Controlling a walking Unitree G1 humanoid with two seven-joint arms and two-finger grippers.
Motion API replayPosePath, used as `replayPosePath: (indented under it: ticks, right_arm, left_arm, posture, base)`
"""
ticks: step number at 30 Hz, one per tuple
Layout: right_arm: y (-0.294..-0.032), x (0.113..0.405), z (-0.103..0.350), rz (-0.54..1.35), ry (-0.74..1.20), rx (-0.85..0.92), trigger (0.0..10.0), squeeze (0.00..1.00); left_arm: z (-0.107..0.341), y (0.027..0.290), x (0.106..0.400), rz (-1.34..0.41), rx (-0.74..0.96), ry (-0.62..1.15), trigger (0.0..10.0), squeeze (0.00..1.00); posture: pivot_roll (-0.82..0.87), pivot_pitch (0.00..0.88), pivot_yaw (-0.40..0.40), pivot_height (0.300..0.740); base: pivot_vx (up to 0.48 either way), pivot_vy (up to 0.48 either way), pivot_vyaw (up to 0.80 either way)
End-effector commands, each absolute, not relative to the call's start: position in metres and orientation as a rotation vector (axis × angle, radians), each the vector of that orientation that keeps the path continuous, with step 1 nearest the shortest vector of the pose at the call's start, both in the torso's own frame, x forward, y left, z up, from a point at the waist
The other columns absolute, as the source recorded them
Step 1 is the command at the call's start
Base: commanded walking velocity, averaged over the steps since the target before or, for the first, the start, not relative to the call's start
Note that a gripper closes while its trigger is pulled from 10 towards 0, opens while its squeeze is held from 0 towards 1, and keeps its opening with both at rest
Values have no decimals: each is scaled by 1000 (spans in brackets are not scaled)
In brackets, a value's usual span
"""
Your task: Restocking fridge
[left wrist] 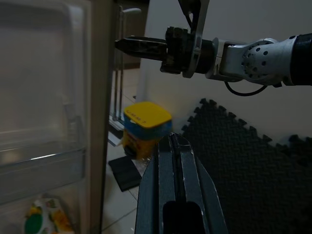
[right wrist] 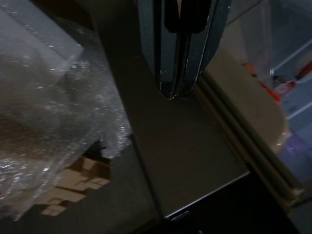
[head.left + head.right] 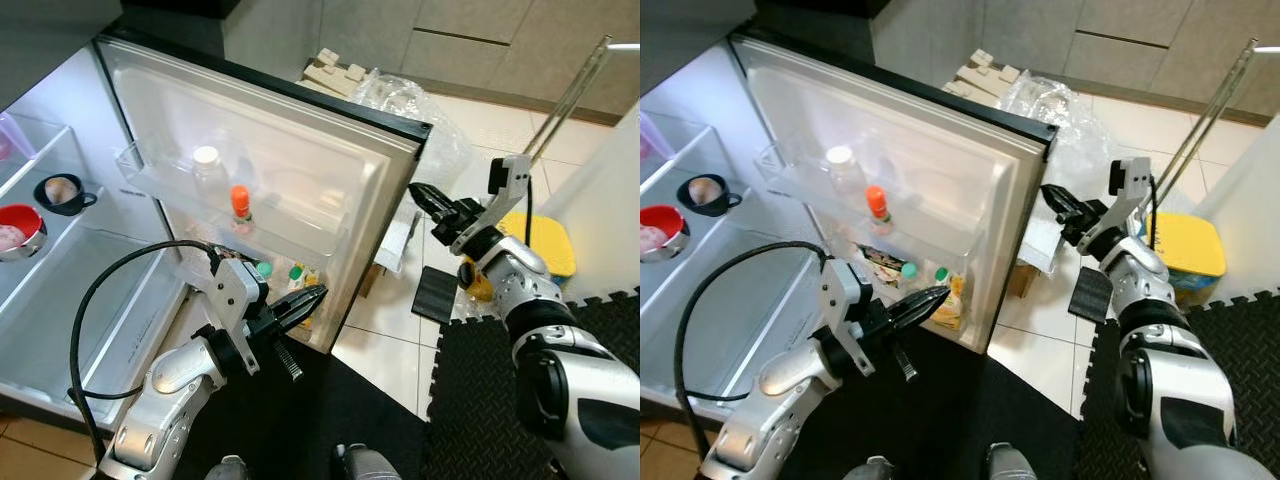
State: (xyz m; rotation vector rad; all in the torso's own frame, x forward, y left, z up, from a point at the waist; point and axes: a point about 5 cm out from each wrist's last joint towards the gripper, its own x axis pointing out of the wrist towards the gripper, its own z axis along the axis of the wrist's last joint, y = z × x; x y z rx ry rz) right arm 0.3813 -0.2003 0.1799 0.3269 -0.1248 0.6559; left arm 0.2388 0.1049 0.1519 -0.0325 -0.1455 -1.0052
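Right now the fridge door [image 3: 300, 150] is standing wide open, its inner side facing the camera. On its upper door shelf [image 3: 200, 205] a clear bottle with a white cap [image 3: 206, 165] and a smaller bottle with an orange cap [image 3: 240, 203] are standing upright, apart from each other. On the lower door shelf, green-capped bottles [image 3: 908, 270] and a yellow packet [image 3: 953, 303] are sitting close together.

The left end effector [image 3: 312, 299] is hovering low beside the bottom edge of the door, just in front of the yellow packet, its two black fingers pressed together and clenched on nothing. The right end effector [image 3: 420, 194] is hanging just beside the door's outer edge, near its upper corner; in the right wrist view its fingers [image 2: 168, 58] are lying closed against each other, empty, pointing at the dark edge of the door.

Inside the fridge, on the left, a dark mug [image 3: 62, 193] and a red bowl [image 3: 20, 230] are resting on a shelf [image 3: 60, 235], near each other but apart.

On the tiled floor behind the door, crumpled clear plastic wrap [image 3: 400, 100] is lying beside some pale cardboard pieces [image 3: 335, 72]. A yellow-lidded container [image 3: 1185, 250] is sitting on the floor beyond the right arm, near a black foam mat [image 3: 480, 390].
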Motion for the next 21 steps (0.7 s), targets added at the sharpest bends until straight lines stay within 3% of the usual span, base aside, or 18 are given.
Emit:
replayPosePath:
  ticks: [1,6,10,18,21]
  right_arm:
    - [-181,378,177,798,-105,326,10000,0]
    - [-165,372,174,945,-87,360,10000,0]
    - [-144,349,167,1256,-13,422,10000,0]
    - [-150,344,163,1270,17,463,10000,0]
    - [-159,340,176,1272,-48,564,10000,0]
  left_arm:
    - [152,106,234,-1026,-31,-130,10000,0]
    - [152,106,231,-1040,-34,-119,10000,0]
    - [151,106,229,-1046,-36,-105,10000,0]
    - [147,112,227,-1030,-34,-79,10000,0]
    - [142,121,232,-947,-12,-75,10000,0]
  posture:
    - [-48,195,-37,740]
    - [-46,193,-39,740]
    - [-44,187,-41,740]
    - [-44,180,-43,740]
    - [-44,177,-43,740]
  base:
    - [0,0,0]
    - [0,0,0]
    - [0,0,0]
    - [0,0,0]
    - [0,0,0]
